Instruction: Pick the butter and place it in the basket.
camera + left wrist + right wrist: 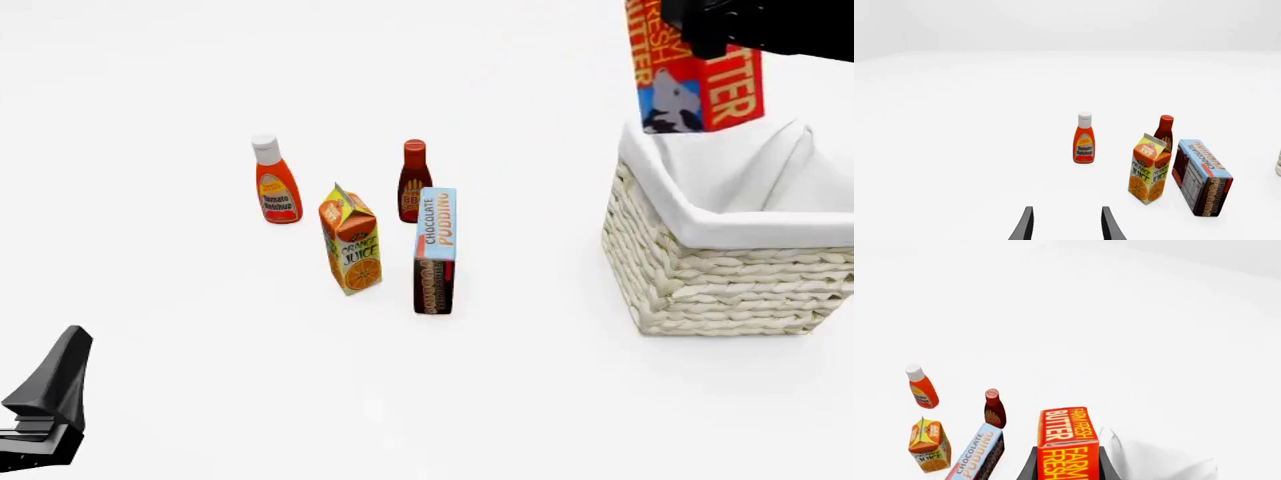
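right gripper (1067,467) grips butter (701,75) upright (long axis vertical) above basket (727,265).

Bright even simulator light, faint soft shadows, sharp focus throughout, no glare or blur

Much cut off at the edges

In the front view the butter (697,75) runs past the top edge with only part of its lettering showing, the right gripper (747,25) is cropped at the top right corner, and the basket (721,270) passes the right edge; the left gripper (1066,225) shows only two fingertips in its wrist view; small print on the ketchup bottle (276,182) is unreadable
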